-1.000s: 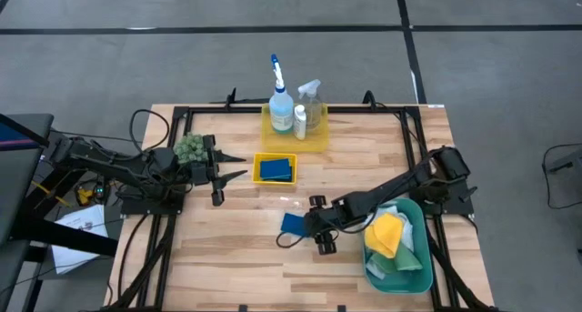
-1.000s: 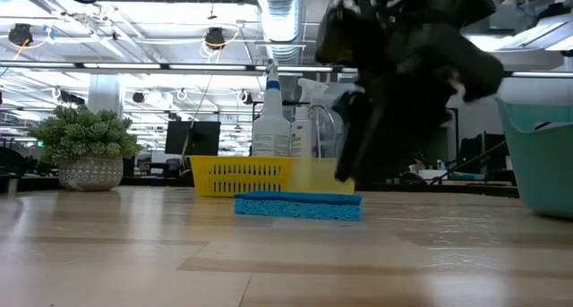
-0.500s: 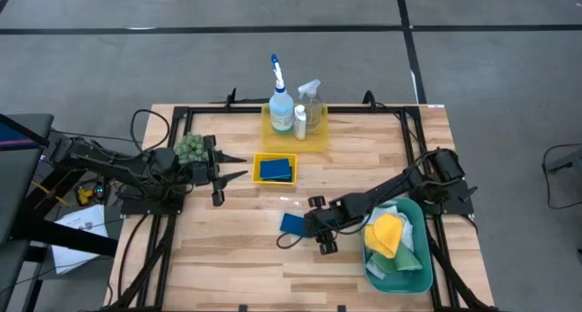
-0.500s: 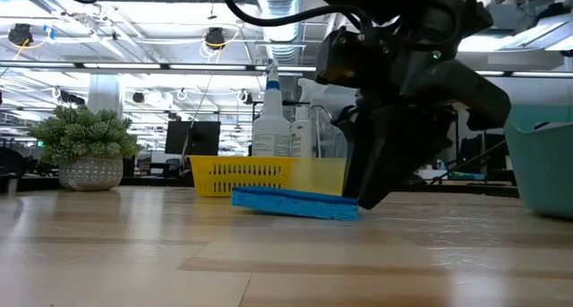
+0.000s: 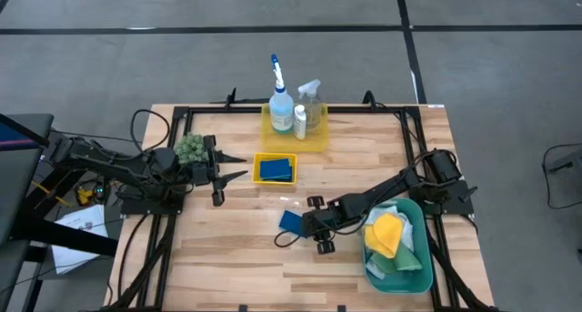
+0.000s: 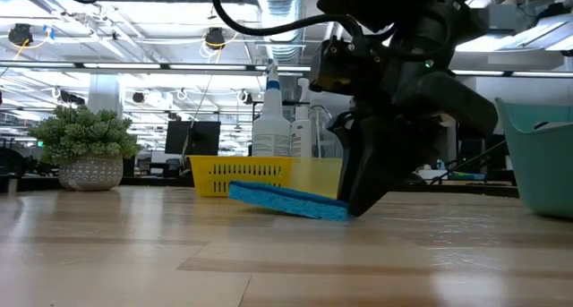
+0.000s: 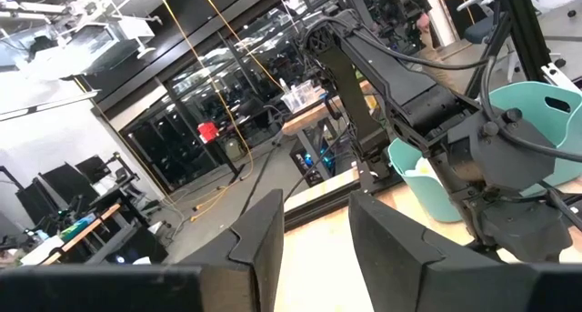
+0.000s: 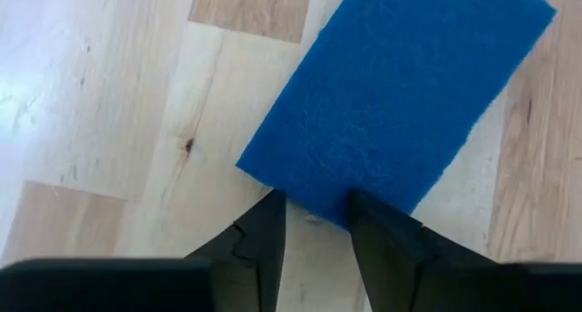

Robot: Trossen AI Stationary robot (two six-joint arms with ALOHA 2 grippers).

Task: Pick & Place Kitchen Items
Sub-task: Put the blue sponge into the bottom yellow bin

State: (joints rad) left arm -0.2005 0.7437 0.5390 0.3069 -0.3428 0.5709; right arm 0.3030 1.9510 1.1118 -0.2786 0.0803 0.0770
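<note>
— Where is the right gripper [image 5: 304, 223] now?

— Low over the middle of the wooden table [image 5: 227, 257], just beside the teal bin [image 5: 416, 277]. Its fingers are closing at the near edge of a blue sponge [image 5: 292, 222], which sticks out ahead of them. In the right wrist view the two dark fingers [image 8: 255, 235] sit at the sponge's short edge [image 8: 391, 94] with only a narrow gap between them.

— Is the sponge flat on the wood?

— Not quite. From the low view the sponge [image 6: 286, 201] is tilted: the end at the gripper [image 6: 358, 204] is down at the table, and the free end is raised a little.

— And the left gripper [image 5: 229, 168]?

— It waits at the table's left side, next to the small green plant [image 5: 190, 148]; its fingers [image 7: 259, 248] stand apart, holding nothing.

— The other items?

— A second blue sponge [image 5: 275, 169] lies in the small yellow tray [image 5: 258, 159] near the middle. The spray bottles [image 5: 280, 101] stand in the far yellow tray [image 5: 320, 141] — well apart from both grippers. The yellow cloth [image 5: 386, 234] lies in the bin.
</note>
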